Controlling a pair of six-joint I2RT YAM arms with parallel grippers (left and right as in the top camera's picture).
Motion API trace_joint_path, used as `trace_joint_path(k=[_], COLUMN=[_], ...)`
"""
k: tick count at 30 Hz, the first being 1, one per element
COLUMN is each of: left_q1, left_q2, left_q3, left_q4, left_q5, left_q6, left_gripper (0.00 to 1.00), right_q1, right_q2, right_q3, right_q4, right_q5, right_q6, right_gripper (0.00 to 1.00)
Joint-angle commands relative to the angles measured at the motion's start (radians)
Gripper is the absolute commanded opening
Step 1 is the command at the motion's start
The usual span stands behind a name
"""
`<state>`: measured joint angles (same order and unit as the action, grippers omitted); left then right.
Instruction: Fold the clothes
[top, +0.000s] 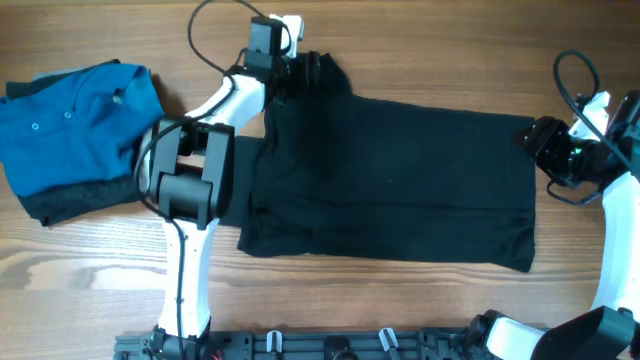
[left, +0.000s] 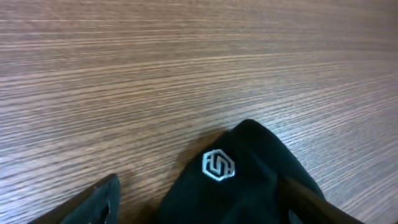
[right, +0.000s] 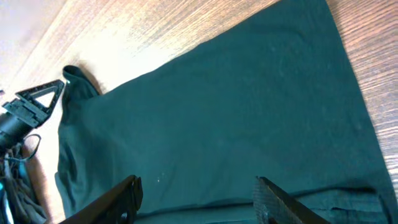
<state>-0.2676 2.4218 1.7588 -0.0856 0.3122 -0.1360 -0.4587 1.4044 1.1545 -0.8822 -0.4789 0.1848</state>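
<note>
Grasp stage: black shirt (top: 390, 170) lies spread on the table (top: 80, 270), my left gripper (left: 200, 186) parted astride its logo (left: 219, 165) corner, my right gripper (right: 198, 180) parted over the opposite end; next, I judge, the left alone must pinch its corner and lay it flat.

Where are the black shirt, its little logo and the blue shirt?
black shirt (top: 400, 180): overhead view, middle of its spread body.
white logo (left: 218, 165): left wrist view, centre of the hexagonal emblem.
blue polo shirt (top: 80, 130): overhead view, its front panel.
</note>
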Motion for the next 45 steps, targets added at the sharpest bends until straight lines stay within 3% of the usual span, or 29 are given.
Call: trace_joint_path(k=[1,3,4,5,7,8,12,19,20,21,23,25,28,32,35,38,44,45], left_q1=[-0.034,-0.045,-0.047,-0.047,-0.037,-0.029,-0.009,-0.121,-0.135,-0.148,-0.147,-0.127,-0.118,-0.118,-0.121,-0.121,-0.121,-0.121], left_q2=[0.035,0.051,0.059,0.060,0.050,0.033,-0.136,-0.233,-0.233,-0.234,-0.261,-0.329,-0.359,-0.248,-0.167,-0.150,-0.150,-0.150], left_q3=[0.007,0.007,0.007,0.007,0.007,0.007,0.007,0.007,0.007,0.007,0.009,0.010,0.009,0.005,0.004,0.004,0.004,0.004], left_q4=[-0.008,-0.012,-0.019,-0.026,-0.024,-0.023,-0.081,-0.595,-0.656,-0.719,-0.793,-0.789,-0.710,-0.649,-0.589,-0.537,-0.492,-0.501], left_q5=[-0.007,-0.007,-0.007,-0.011,-0.015,-0.014,-0.018,-0.016,-0.023,-0.027,-0.027,-0.049,-0.193,-0.227,-0.224,-0.208,-0.119,-0.119], left_q6=[0.002,0.002,0.002,0.002,0.002,0.002,0.002,0.002,0.002,0.002,0.002,0.002,0.002,0.059,0.122,0.132,0.132,0.132], left_gripper=[0.74,0.62,0.50,0.31,0.06,0.04,0.04,0.04,0.18,0.41,0.38,0.37,0.47,0.59,0.63,0.60,0.07,0.17], right_q1=[0.004,0.004,0.004,0.004,0.004,0.004,0.004,0.004,0.004,0.004,0.004,0.004,0.004,0.004,0.004,0.004,0.004,0.004], right_q2=[0.000,0.000,0.000,0.000,0.000,0.000,0.000,0.000,0.000,0.000,0.000,0.000,0.000,0.000,0.000,0.000,0.000,0.000], right_q3=[0.010,0.010,0.010,0.010,0.010,0.010,0.010,0.010,0.010,0.010,0.010,0.010,0.010,0.010,0.010,0.010,0.010,0.010], right_q4=[0.002,0.002,0.002,0.002,0.002,0.002,0.004,0.003,0.004,0.005,0.008,0.008,0.011,0.010,0.012,0.013,0.013,0.013], right_q5=[0.021,0.021,0.021,0.021,0.021,0.021,0.021,0.021,0.021,0.021,0.037,0.063,0.065,0.065,0.065,0.065,0.065,0.065], right_q6=[-0.002,-0.001,-0.001,-0.001,-0.002,-0.002,-0.002,-0.002,-0.002,-0.002,-0.002,-0.002,-0.001,-0.001,0.001,0.001,0.001,0.001], right_gripper=[0.62,0.61,0.61,0.61,0.61,0.61,0.61,0.61,0.61,0.61,0.61,0.62,0.62,0.62,0.62,0.62,0.61,0.62])
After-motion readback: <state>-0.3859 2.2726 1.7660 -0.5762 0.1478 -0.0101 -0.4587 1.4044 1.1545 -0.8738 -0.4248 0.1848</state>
